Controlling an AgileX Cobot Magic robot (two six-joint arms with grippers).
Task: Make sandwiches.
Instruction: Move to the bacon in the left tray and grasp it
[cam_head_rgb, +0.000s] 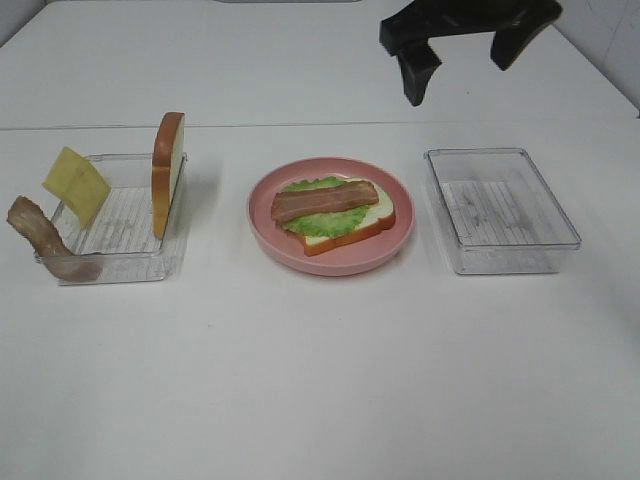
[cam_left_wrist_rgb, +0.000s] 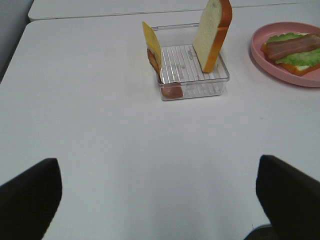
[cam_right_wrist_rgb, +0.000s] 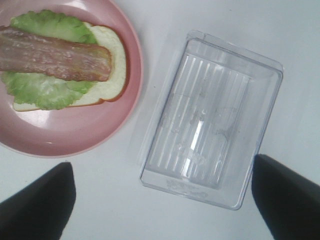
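Note:
The sandwich in the making lies on the pink plate (cam_head_rgb: 268, 232): a bread slice (cam_head_rgb: 385, 213) under a lettuce leaf (cam_head_rgb: 315, 222), with a bacon strip (cam_head_rgb: 324, 201) on top; in the right wrist view the same bacon strip (cam_right_wrist_rgb: 55, 57) shows. In the left clear tray (cam_head_rgb: 130, 262) a second bread slice (cam_head_rgb: 167, 170) stands on edge, a yellow cheese square (cam_head_rgb: 76, 184) leans on the rim, and another bacon strip (cam_head_rgb: 40, 237) hangs over the corner. My right gripper (cam_head_rgb: 465, 60) hovers open, high above the right tray. My left gripper (cam_left_wrist_rgb: 160, 200) is open over bare table, well short of the left tray (cam_left_wrist_rgb: 192, 82).
An empty clear tray (cam_head_rgb: 500, 210) sits to the right of the plate, and in the right wrist view this tray (cam_right_wrist_rgb: 210, 120) lies just ahead of the fingers. A table seam runs across behind the trays.

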